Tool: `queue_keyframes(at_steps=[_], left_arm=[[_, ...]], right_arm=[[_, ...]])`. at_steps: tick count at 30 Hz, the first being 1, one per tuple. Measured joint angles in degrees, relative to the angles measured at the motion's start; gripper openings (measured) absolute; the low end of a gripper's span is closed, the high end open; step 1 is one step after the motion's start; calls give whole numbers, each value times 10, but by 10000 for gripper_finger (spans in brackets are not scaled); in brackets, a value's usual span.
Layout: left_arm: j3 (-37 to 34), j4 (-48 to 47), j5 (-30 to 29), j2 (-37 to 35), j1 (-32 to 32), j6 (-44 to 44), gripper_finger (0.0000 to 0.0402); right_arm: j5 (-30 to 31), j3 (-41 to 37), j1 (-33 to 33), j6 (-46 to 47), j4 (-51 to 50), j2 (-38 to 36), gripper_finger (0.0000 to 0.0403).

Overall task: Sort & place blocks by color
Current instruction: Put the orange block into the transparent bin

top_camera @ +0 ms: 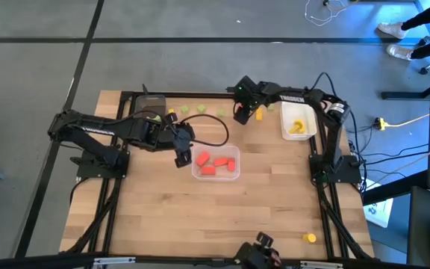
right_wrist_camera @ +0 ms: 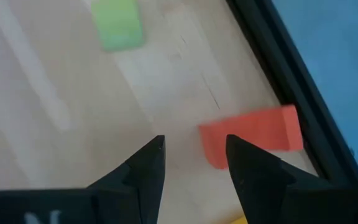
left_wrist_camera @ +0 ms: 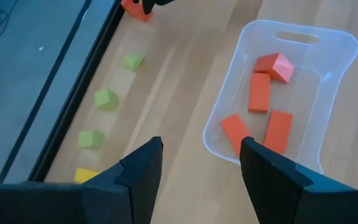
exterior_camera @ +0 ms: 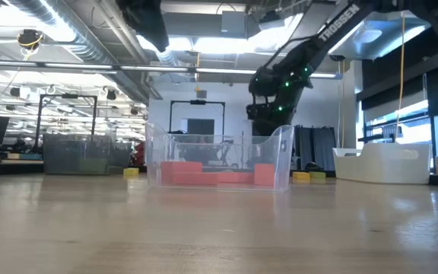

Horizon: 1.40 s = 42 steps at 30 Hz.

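Fingers of my right gripper (right_wrist_camera: 191, 163) stand apart with nothing between them, hovering near the table's (top_camera: 200, 224) far edge. The red block (right_wrist_camera: 253, 134) lies on the wood just off one fingertip rather than centred in the gap, beside the dark frame; its long axis runs roughly along the line of the fingers. A light green block (right_wrist_camera: 118, 23) lies farther ahead. I judge the next move needs a small sideways shift to straddle the red block before closing. My left gripper (left_wrist_camera: 201, 165), also open and empty, waits just beside the clear tray (left_wrist_camera: 347, 50), which already holds red blocks (left_wrist_camera: 260, 92); four green blocks (left_wrist_camera: 106, 99) lie along the frame. The right arm is plainly nearer the stray red block.
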Motion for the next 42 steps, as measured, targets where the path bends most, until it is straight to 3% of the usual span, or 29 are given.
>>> queue_keyframes(at_steps=[17, 21, 26, 31, 38, 42], left_arm=[[0, -10, 0, 0, 0, 16, 202], [0, -10, 0, 0, 0, 16, 202], [0, -10, 0, 0, 0, 12, 202], [0, -10, 0, 0, 0, 11, 202], [0, -10, 0, 0, 0, 11, 202], [0, -10, 0, 0, 0, 10, 202]], right_arm=[[1, 0, -25, -43, 0, 44, 163], [2, 0, -25, -58, 5, 46, 121], [5, 1, -26, -34, 11, 45, 32], [9, 1, -25, -24, 5, 43, 32], [14, 53, 13, -12, -112, 43, 32], [70, 108, 56, -12, -190, 43, 32]])
